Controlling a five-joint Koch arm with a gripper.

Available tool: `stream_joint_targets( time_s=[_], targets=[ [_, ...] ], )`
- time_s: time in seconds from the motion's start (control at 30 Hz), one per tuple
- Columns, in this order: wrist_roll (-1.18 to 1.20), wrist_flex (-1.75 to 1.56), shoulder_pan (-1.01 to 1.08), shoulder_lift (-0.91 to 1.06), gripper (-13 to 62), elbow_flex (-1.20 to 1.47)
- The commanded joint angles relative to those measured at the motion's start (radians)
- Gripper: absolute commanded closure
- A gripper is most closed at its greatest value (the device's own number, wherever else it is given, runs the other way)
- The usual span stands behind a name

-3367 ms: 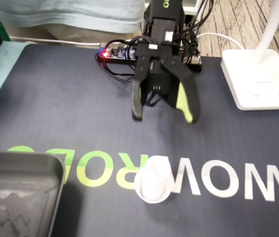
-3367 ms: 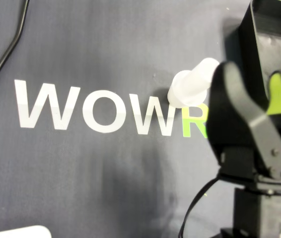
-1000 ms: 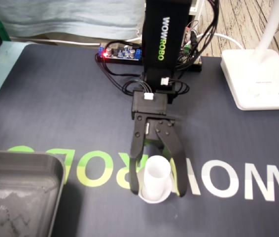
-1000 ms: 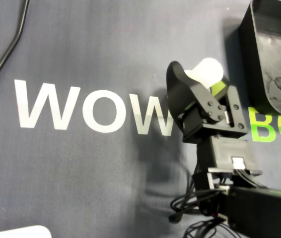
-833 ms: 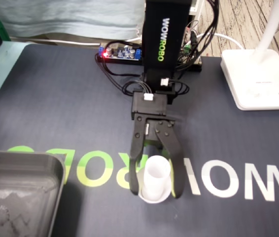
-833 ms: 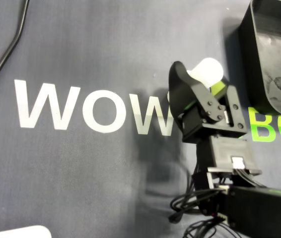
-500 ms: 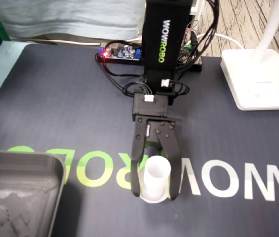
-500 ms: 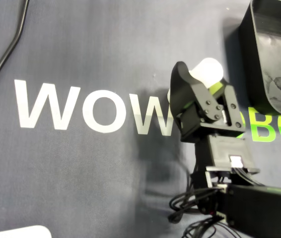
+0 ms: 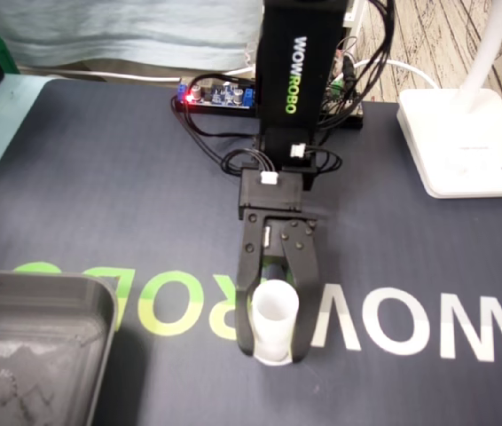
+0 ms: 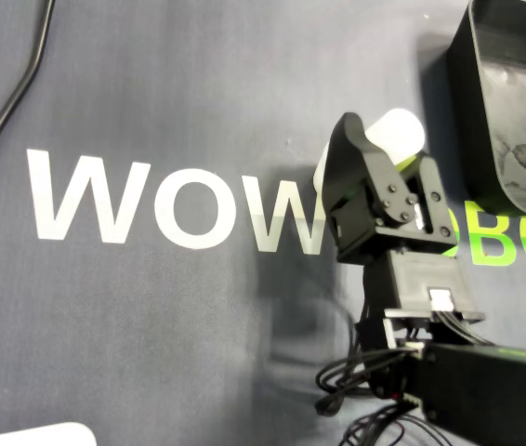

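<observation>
A small white plastic cup (image 9: 275, 318) stands upright on the dark mat, on the WOWROBO lettering. The black arm reaches down from the back in the fixed view, and my gripper (image 9: 273, 349) has its two black jaws pressed against the cup's left and right sides, shut on it. In the overhead view the cup (image 10: 399, 130) shows only as a white top beyond the jaws, with the gripper (image 10: 384, 141) around it. The cup's base rests on the mat.
A dark grey tray (image 9: 47, 311) sits at the lower left of the fixed view and shows as the tray (image 10: 514, 102) at the overhead view's upper right. A white lamp base (image 9: 464, 142) stands at the right. A controller board (image 9: 215, 93) and wires lie behind the arm.
The arm came down around the cup with wide-open jaws. Over the last second the jaws have narrowed until they touch the cup on both sides. The cup has stayed in place.
</observation>
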Motion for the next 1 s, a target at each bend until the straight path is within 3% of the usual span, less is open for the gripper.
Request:
stream_joint_targets(
  time_s=[0.0,0.23,0.57,0.97],
  targets=[
    [0.020,-0.083,0.000,0.002,40.1,-0.029],
    [0.051,-0.083,-0.011,0.000,44.9,-0.028],
    [0.058,-0.081,-0.017,0.018,45.1,-0.046],
    [0.063,0.040,-0.009,0.216,45.1,-0.051]
  ],
)
